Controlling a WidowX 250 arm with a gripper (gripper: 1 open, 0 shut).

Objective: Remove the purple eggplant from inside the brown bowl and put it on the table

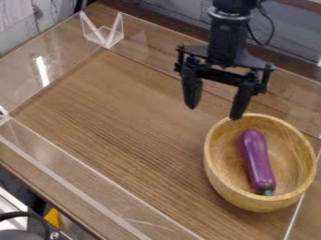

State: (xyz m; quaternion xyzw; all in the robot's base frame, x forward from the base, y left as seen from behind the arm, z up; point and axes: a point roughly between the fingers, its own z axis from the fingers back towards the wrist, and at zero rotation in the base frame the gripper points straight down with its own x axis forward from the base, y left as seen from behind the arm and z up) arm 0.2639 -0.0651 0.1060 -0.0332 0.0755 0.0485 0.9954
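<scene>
My hand [216, 105] is spread wide, holding nothing; the eggplant [256, 161] lies in the bowl [222, 172] at four o'clock, so grasping and moving remain.

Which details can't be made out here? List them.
- Camera view: the upper part of the robot arm, cut off by the top edge.
- Camera view: the underside of the eggplant, hidden by its own body.
- Camera view: the underside of the bowl, hidden by the bowl itself.
</scene>
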